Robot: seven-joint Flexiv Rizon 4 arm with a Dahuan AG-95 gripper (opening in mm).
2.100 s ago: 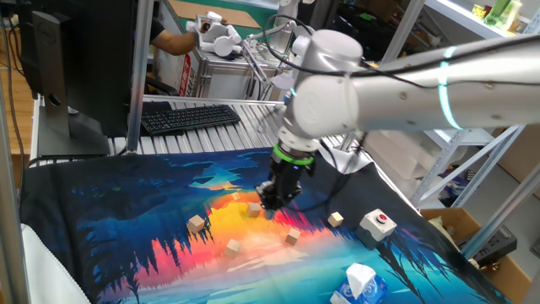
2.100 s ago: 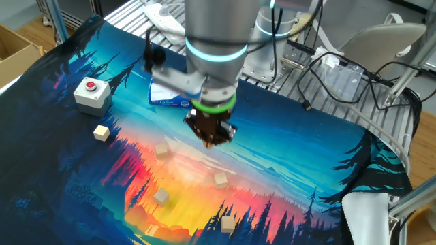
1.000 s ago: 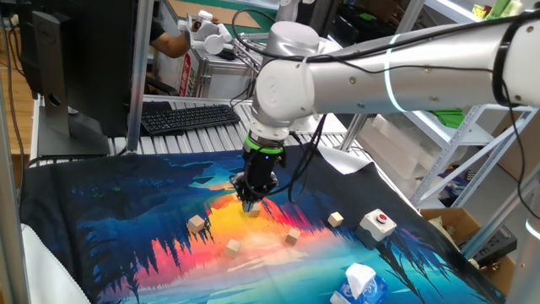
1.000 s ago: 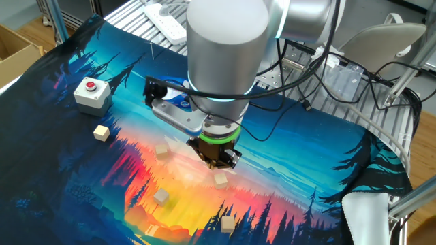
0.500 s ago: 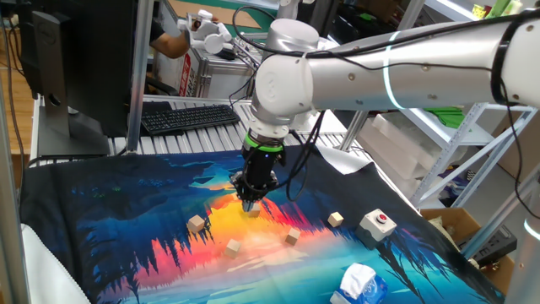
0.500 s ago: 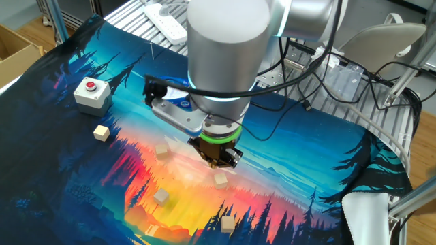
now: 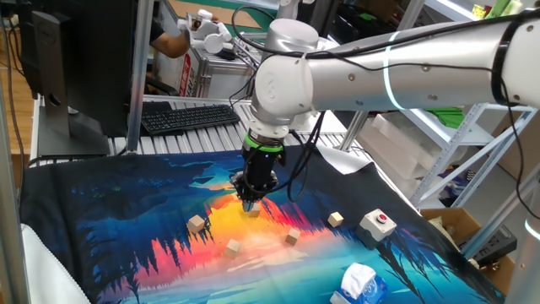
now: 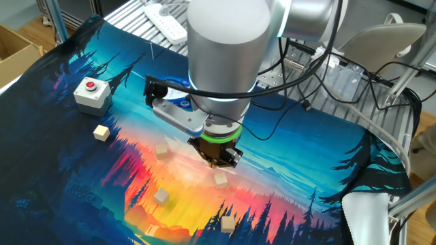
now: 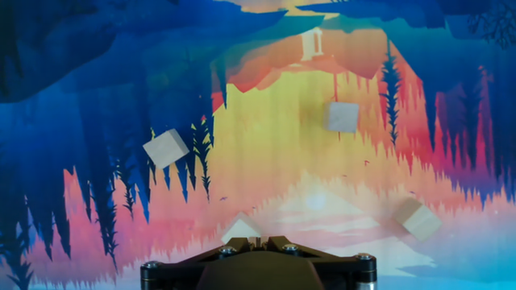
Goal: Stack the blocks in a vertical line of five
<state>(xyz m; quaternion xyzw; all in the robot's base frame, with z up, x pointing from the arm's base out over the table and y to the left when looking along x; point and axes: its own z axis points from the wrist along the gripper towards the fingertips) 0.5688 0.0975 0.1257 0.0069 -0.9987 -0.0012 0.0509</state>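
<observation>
Sunset mat; shut gripper above block

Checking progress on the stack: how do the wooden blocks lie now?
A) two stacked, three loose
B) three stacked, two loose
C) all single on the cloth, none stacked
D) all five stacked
C: each block lies alone on the cloth, none on another.

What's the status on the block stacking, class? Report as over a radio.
Gripper shut, empty, pointing down well above one block. All five blocks lie apart on the mat, none stacked. Nothing in the way.
</observation>
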